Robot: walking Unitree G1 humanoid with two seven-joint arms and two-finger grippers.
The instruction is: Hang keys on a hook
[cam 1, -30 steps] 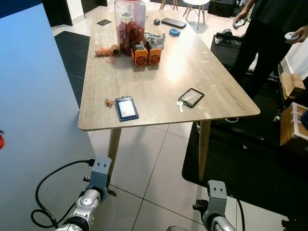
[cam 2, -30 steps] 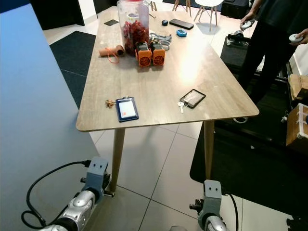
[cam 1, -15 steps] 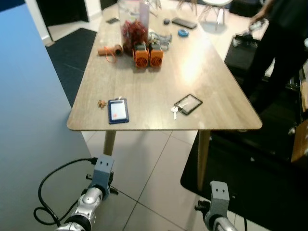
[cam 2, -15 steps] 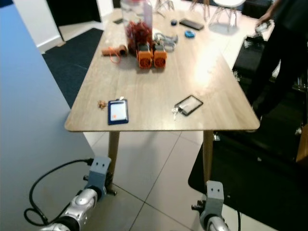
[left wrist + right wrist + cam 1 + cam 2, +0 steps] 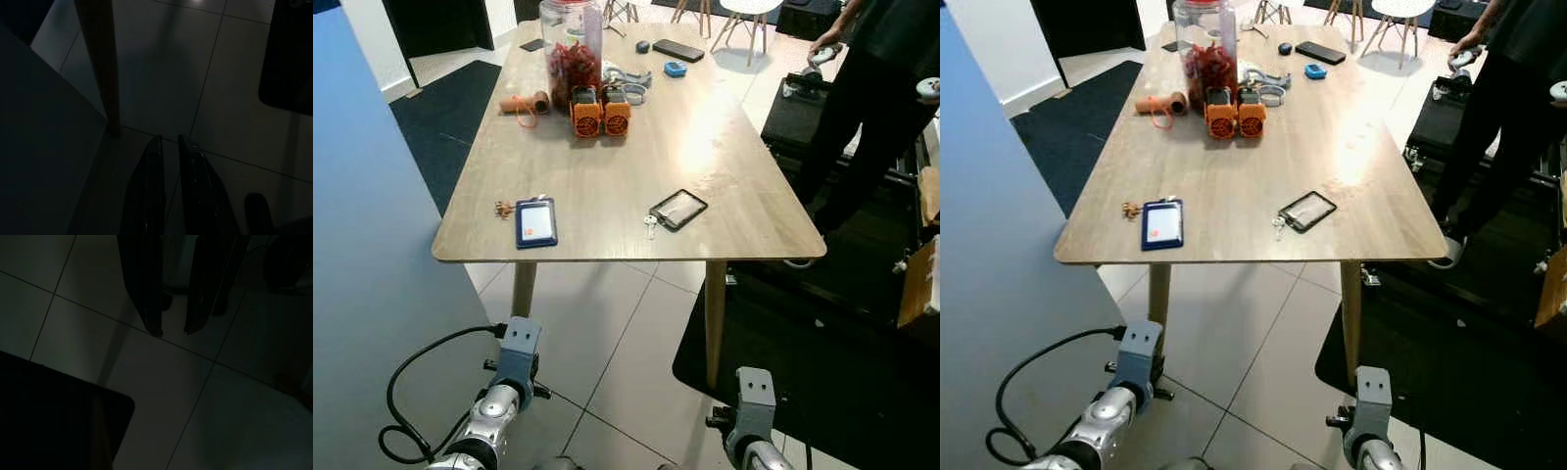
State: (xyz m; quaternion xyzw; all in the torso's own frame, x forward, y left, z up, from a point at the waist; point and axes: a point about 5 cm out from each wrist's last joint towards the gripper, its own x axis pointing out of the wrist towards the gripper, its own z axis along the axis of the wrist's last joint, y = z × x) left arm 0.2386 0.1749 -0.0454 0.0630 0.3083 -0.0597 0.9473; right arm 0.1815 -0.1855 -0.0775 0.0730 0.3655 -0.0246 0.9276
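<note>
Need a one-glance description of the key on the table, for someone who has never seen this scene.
Start at the long light-wood table and go to its near edge. Toward the right lies a clear card holder with a black rim; the small silver key sits at its near-left corner. The dark blue card holder further left has brownish bits beside it instead.

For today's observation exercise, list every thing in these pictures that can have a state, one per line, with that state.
Key: lying flat on the table, attached to the clear card holder.
Clear card holder: flat, near the table's front edge.
Blue badge holder: flat, face up.
Jar: upright, lid on.
Left gripper: hanging low, fingers slightly apart, empty.
Right gripper: hanging low, open, empty.
</note>
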